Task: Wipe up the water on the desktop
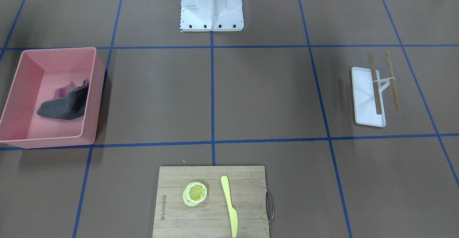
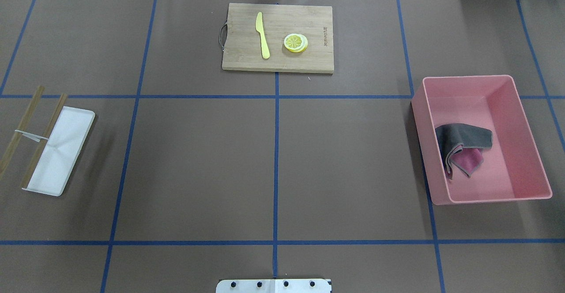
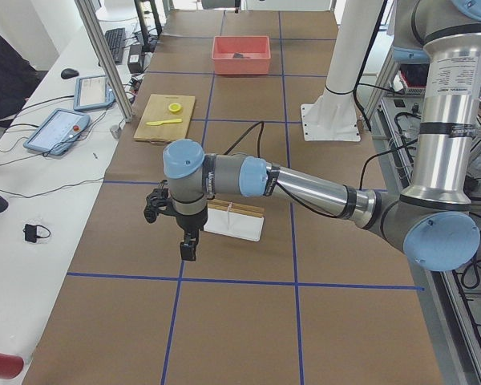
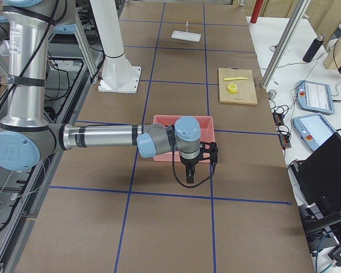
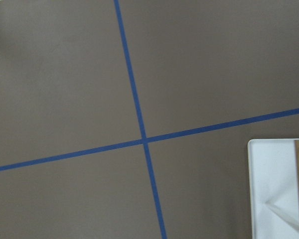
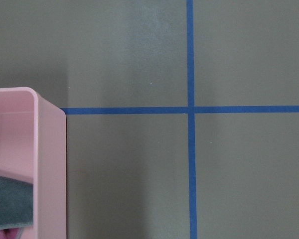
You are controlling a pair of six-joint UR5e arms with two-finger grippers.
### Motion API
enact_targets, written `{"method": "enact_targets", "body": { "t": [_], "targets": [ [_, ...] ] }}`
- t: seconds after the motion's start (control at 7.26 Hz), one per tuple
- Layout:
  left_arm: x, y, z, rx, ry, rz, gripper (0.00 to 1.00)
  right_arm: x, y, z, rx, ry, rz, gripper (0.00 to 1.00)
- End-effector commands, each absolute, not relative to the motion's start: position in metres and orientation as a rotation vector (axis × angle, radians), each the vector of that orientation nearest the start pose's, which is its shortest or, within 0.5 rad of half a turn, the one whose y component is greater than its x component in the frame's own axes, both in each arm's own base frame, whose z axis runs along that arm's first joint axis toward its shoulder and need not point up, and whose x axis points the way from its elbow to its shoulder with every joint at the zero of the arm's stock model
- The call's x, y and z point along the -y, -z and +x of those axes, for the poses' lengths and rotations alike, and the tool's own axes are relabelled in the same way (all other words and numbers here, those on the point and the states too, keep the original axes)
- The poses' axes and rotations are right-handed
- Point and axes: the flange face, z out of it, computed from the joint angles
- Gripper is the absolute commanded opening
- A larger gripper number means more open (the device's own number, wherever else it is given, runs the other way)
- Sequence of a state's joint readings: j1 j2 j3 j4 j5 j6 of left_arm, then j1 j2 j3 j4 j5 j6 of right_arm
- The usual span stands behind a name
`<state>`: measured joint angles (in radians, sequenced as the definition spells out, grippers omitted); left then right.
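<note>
Blue tape lines grid the brown desktop point(image 2: 198, 165), which fills the scene. It carries one pink bin point(image 2: 507, 169) holding one grey-and-pink cloth point(image 2: 463, 145), one bamboo board point(image 2: 242, 54) with one yellow knife point(image 2: 263, 35) and stacked lemon slices point(image 2: 295, 43), and one white tray point(image 2: 70, 129) with two wooden sticks point(image 2: 25, 121). The left gripper point(image 3: 188, 250) hangs beside the tray and the right gripper point(image 4: 190, 175) beside the bin; both are empty, but whether either is open cannot be told.

Taped desktop point(image 2: 198, 165): pink bin point(image 2: 463, 78) beside right gripper point(image 4: 188, 175), white tray point(image 2: 70, 129) beside left gripper point(image 3: 189, 249), bamboo cutting board point(image 2: 242, 28) well apart.

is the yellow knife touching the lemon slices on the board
Apart. The overhead view shows bare cutting board between the yellow knife and the lemon slices.
</note>
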<state>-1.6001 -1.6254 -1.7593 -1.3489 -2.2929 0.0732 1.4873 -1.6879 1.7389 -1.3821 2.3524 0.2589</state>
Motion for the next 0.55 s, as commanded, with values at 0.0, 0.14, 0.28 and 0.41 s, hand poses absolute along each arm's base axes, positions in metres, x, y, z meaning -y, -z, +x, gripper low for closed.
{"method": "enact_targets", "body": {
  "t": [0.0, 0.14, 0.28, 0.41],
  "targets": [
    [0.503, -0.579, -0.084, -0.756, 0.001, 0.018, 0.98, 0.454, -0.611, 0.042, 0.867, -0.103, 0.011, 1.00],
    [0.505, -0.577, -0.084, -0.758, 0.066, -0.003, 0.98, 0.452, -0.607, 0.043, 0.865, -0.113, -0.007, 1.00],
    [0.505, -0.580, -0.083, -0.759, 0.067, -0.003, 0.98, 0.451, -0.603, 0.042, 0.864, -0.117, -0.023, 1.00],
    [0.504, -0.598, -0.083, -0.760, 0.071, -0.025, 0.98, 0.449, -0.601, 0.041, 0.862, -0.125, -0.045, 1.00]
  ]
}}
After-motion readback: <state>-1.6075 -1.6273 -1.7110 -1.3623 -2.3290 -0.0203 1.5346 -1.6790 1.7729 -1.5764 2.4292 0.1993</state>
